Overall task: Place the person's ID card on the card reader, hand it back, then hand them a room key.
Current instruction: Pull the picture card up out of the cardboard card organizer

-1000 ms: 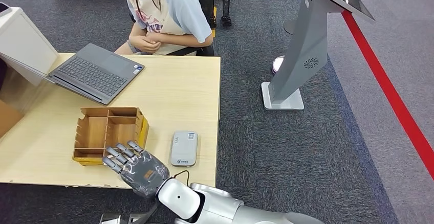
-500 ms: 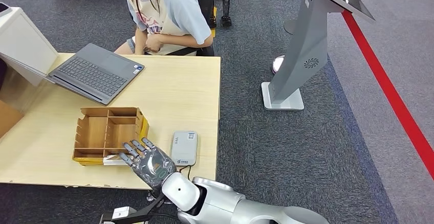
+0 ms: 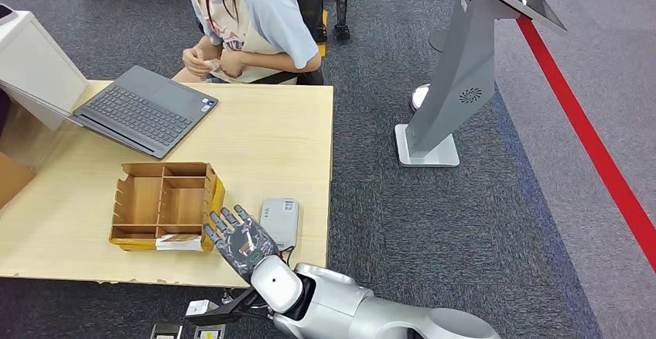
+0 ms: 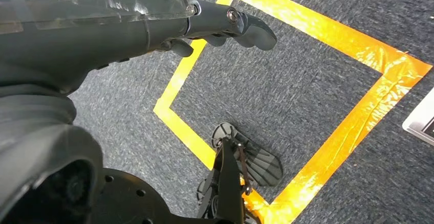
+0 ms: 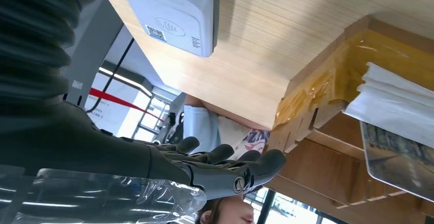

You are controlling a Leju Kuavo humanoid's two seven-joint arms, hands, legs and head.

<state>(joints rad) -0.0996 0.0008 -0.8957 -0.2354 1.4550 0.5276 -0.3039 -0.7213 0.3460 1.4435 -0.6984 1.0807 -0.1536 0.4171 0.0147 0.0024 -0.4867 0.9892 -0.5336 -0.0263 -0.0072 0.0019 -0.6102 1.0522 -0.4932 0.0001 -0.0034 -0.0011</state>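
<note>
Now | right hand spread, empty, over worktop edge between brown wooden compartment box and grey flat card reader | left hand open, empty, above carpet | ID card undiscernible.

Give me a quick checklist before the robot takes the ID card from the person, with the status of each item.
1. Right hand free: ok, its fingers are spread and it holds nothing.
2. Card reader bare on top: ok, nothing lies on it.
3. Person offering the card: not ok, their hands are held at the chest, not reached out over the table.
4. ID card in sight: cannot tell, something small may be in the person's hands.
5. Room keys ready: cannot tell, cards or papers lie in the near slot of the wooden box.
6. Left hand out of the way: ok, it hangs above the floor.
</note>
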